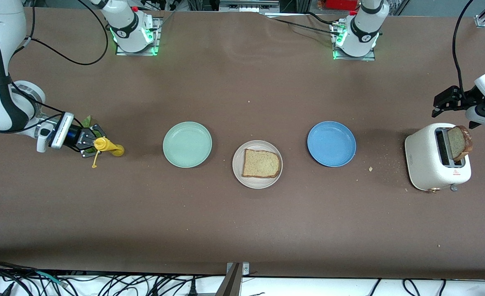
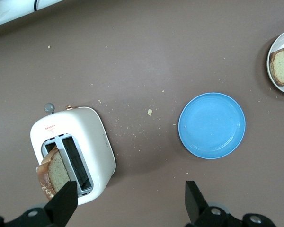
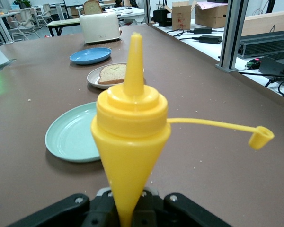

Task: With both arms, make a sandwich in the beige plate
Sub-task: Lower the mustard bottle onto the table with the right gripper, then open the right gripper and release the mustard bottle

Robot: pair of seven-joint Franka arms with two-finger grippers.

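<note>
Three plates (image 1: 187, 144); two bread slices (image 1: 261, 163); one toaster (image 1: 427, 164); one yellow bottle (image 1: 110, 147).

The beige plate (image 1: 257, 164), round, shallow and matte with a low rim, sits on the table between the mint-green plate (image 1: 187, 144) and the blue plate (image 1: 331, 143), a little nearer the front camera than either. On it lies one slice of pale bread (image 1: 261, 163), flat, roughly square with a darker crust (it fills most of the plate's well). A second slice (image 1: 460, 142) stands upright in a slot of the white toaster (image 1: 433, 162) at the left arm's end of the table, its top poking out.
</note>
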